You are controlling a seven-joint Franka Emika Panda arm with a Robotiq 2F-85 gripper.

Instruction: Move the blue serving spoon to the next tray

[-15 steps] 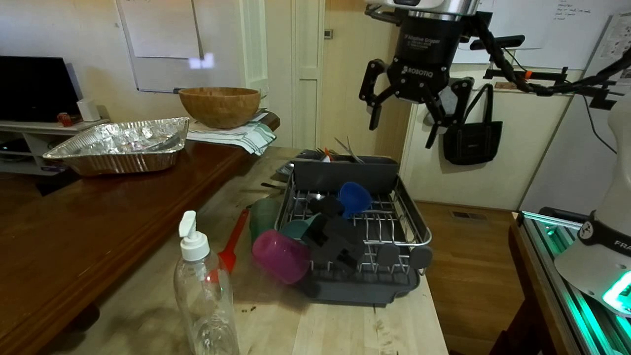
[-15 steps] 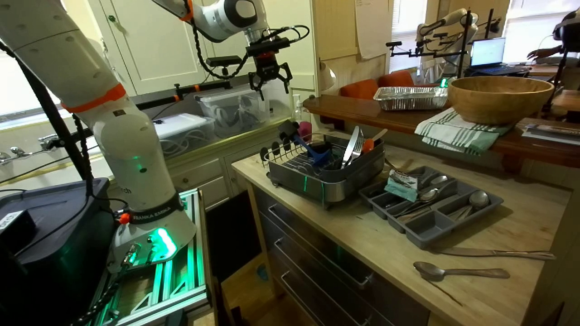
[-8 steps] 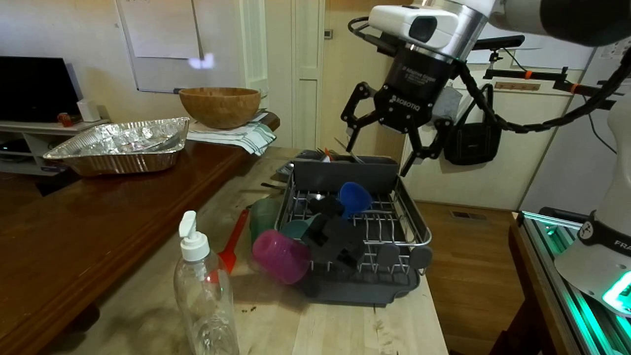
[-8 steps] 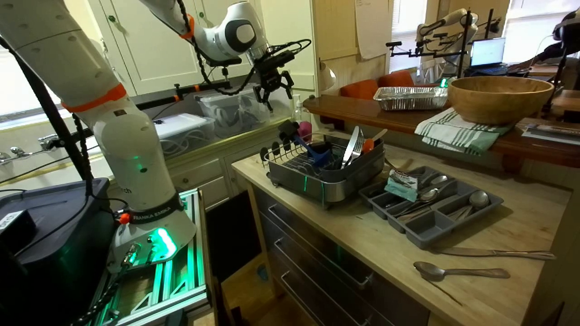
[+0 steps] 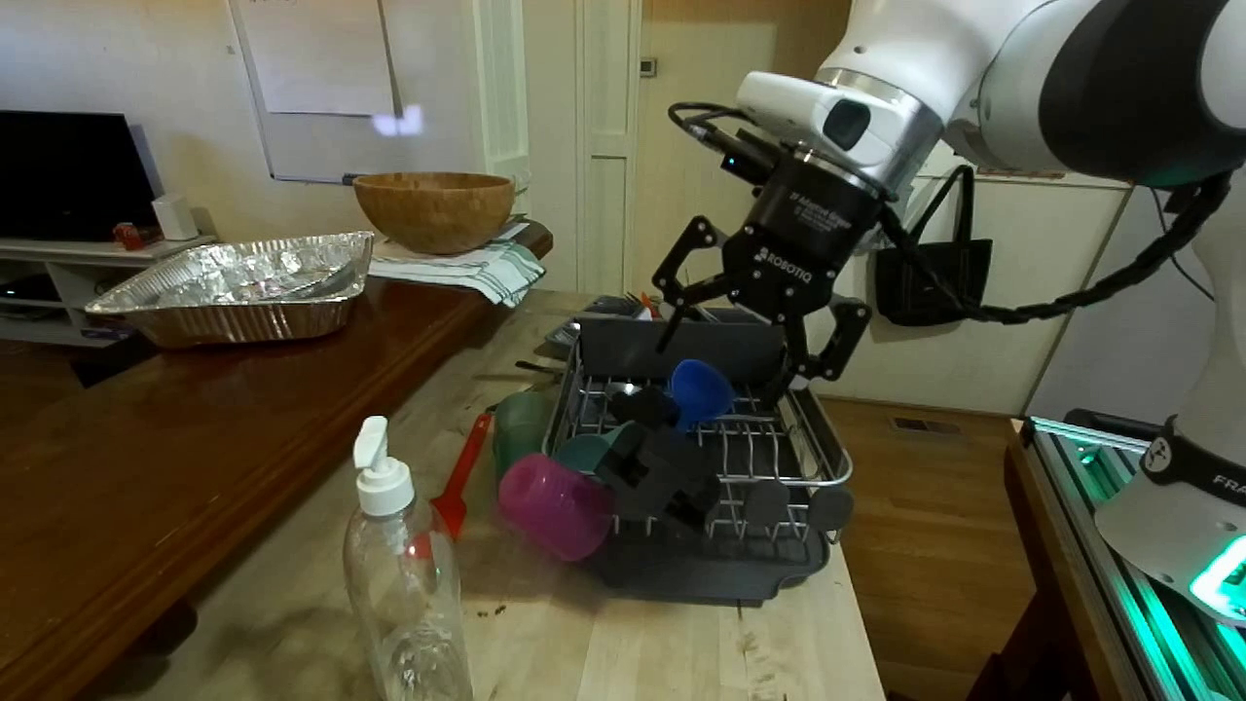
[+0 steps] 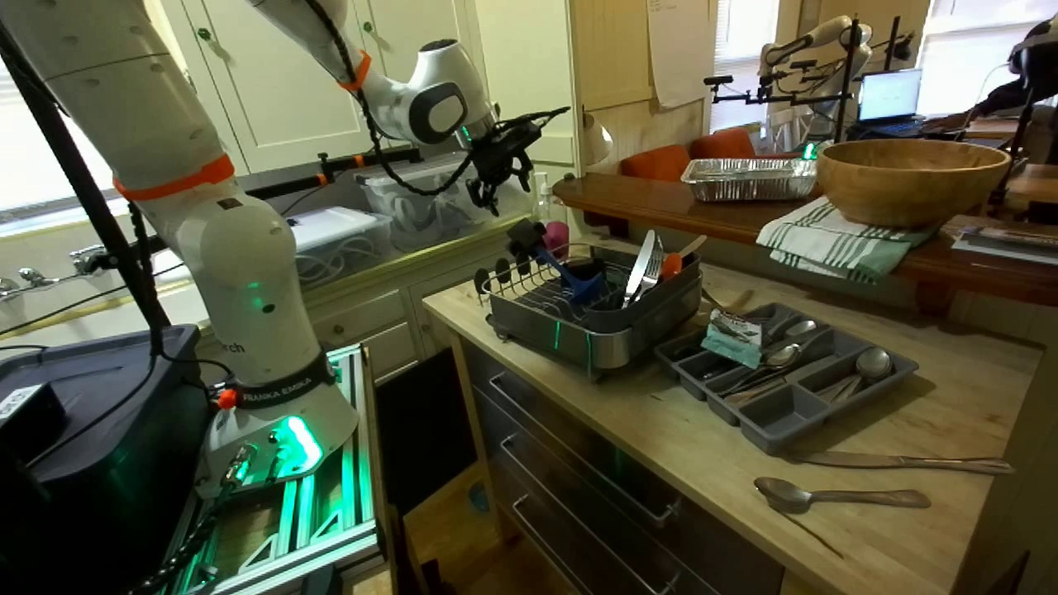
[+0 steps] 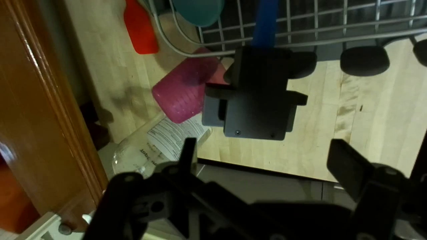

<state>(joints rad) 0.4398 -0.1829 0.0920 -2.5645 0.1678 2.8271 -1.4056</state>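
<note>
As we watched, our Robotiq gripper (image 7: 263, 143) hung unclenched.
The blue serving spoon (image 5: 701, 392) lay in the dish rack (image 6: 616, 349).

From opposite ends, both exterior views show me the dish rack (image 5: 750, 458); my nearer wrist view looks down.

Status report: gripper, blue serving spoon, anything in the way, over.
Gripper open, empty. Blue serving spoon in dish rack, handle running to a black block. Magenta cup near that block, possibly in the way.
</note>
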